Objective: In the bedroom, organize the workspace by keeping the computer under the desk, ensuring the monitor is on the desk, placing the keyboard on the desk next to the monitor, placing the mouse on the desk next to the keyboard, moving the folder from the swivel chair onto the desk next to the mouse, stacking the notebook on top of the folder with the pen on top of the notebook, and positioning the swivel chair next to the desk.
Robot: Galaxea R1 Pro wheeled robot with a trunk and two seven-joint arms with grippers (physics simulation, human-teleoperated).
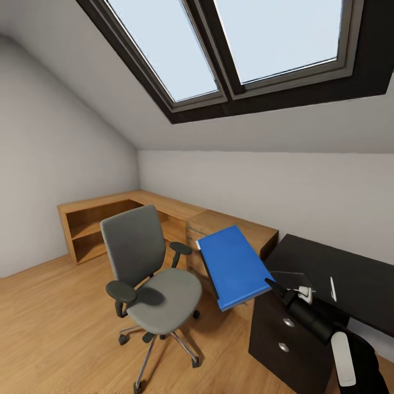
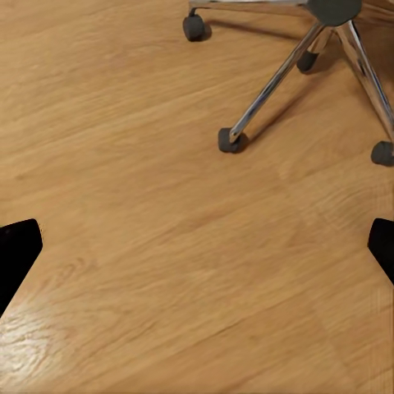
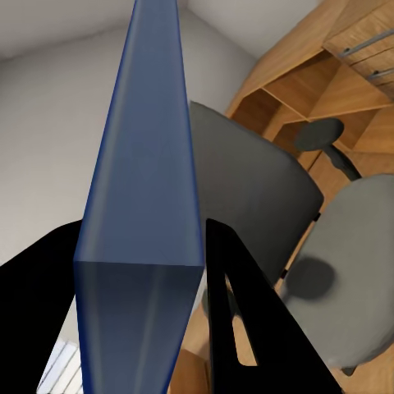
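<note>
Folder lifted clear of the chair

The right end effector gripped the blue folder by its edge, aloft at 9 o'clock of the desk; held so thinly, it could slip. The left end effector hung open.

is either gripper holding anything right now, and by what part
The right gripper is clamped on the blue folder at its edge near a corner. The left gripper is open, holding nothing.

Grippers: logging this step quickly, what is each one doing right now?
Left gripper: open, holding nothing, over the floor.
Right gripper: shut on the folder, held up in the air.
</note>
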